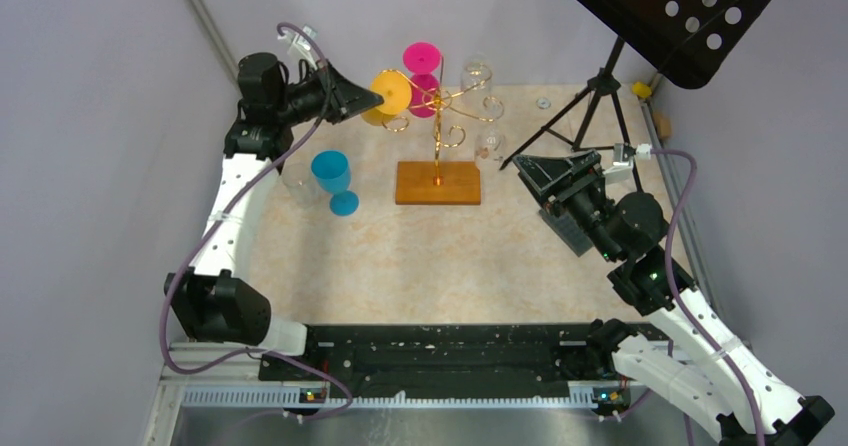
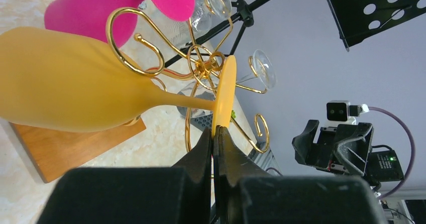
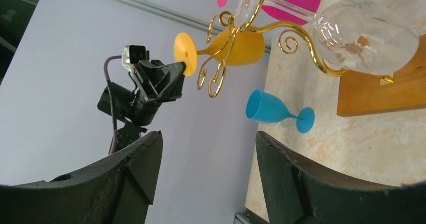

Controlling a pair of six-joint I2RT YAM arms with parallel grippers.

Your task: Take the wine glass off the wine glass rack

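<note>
The yellow glass (image 2: 65,81) is held upside down at the left of the rack (image 1: 437,146), its stem free of the gold wire. The left fingers (image 2: 200,156) are closed almost completely, pinching the outer edge of its foot (image 2: 224,96). The right fingers (image 3: 296,184) are spread wide and hold nothing, well to the right of the rack.

From here I'd say the step is drawing the glass away. That rim is thin and slick, so the pinch must be firm. The pull should run straight away from the rack's pole, level with the arm, until the whole glass clears the rack. Twisting or lifting could knock the wire and tip the light rack. The pink glass (image 2: 85,10) hangs just beside it, so the pull should be slow.
</note>
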